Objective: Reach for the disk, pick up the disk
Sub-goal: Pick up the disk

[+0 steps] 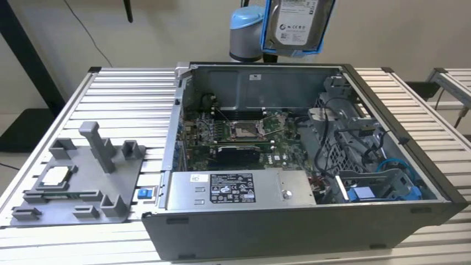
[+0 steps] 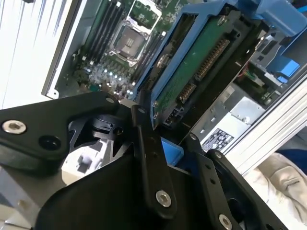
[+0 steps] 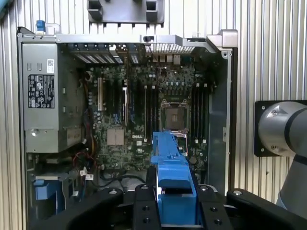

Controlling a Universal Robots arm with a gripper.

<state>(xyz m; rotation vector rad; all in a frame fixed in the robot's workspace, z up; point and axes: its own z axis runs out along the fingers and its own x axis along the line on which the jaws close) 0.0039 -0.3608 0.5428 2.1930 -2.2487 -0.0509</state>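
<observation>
Closest to the lens in the second wrist view, the gripper (image 2: 165,129) was clamped on the disk (image 2: 192,81), with its black fingers (image 2: 148,158) pressing the blue frame from both sides. The disk's green circuit board faced the camera. It hung tilted above the motherboard (image 2: 110,52) and the CPU socket (image 2: 127,40).

In the first wrist view, the gripper (image 3: 173,191) held the disk (image 3: 171,163) edge-on, the blue frame rising between the two fingers. Beneath it lay the open computer case (image 3: 218,96), with the power supply (image 3: 45,96) along one side and the motherboard (image 3: 139,105) beside it. Beyond the case, the grey fixture plate (image 3: 124,12) sat on the slatted table (image 3: 268,48). The arm (image 3: 283,129) showed beside the case.

In the exterior view, the computer case (image 1: 294,232) stood on the table (image 1: 125,94), its dark wall nearest the camera. The disk (image 1: 298,25) hung high above the case's far wall, label toward the camera and touching nothing below, just beside the arm's blue-capped joint (image 1: 246,33). On the exterior view's left, the fixture plate (image 1: 74,187) lay near the case, with upright posts and a small square chip (image 1: 57,175) on it.
</observation>
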